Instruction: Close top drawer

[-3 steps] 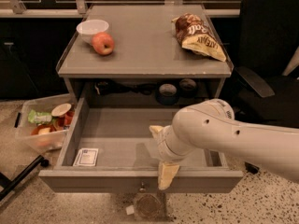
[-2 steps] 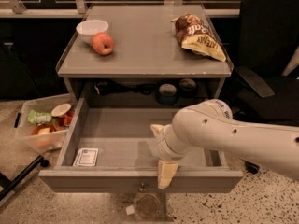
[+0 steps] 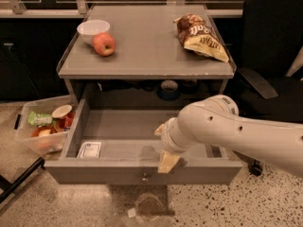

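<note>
Wide grey top drawer (image 3: 94, 171) open at lower centre, cream gripper (image 3: 168, 161) (spread or pressed: cannot tell) at its front rim; a straight, centred inward push should avoid skewing.

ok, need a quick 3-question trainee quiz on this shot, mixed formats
1. True or false: the drawer is shut.
2. Fill in: a white ___ lies in the drawer's front left corner.
3. The gripper is: A) at the drawer's front edge, just above the knob; B) behind the drawer; C) at the drawer's far left end.

Key: 1 false, it is pulled out; 2 card; 3 A.
</note>
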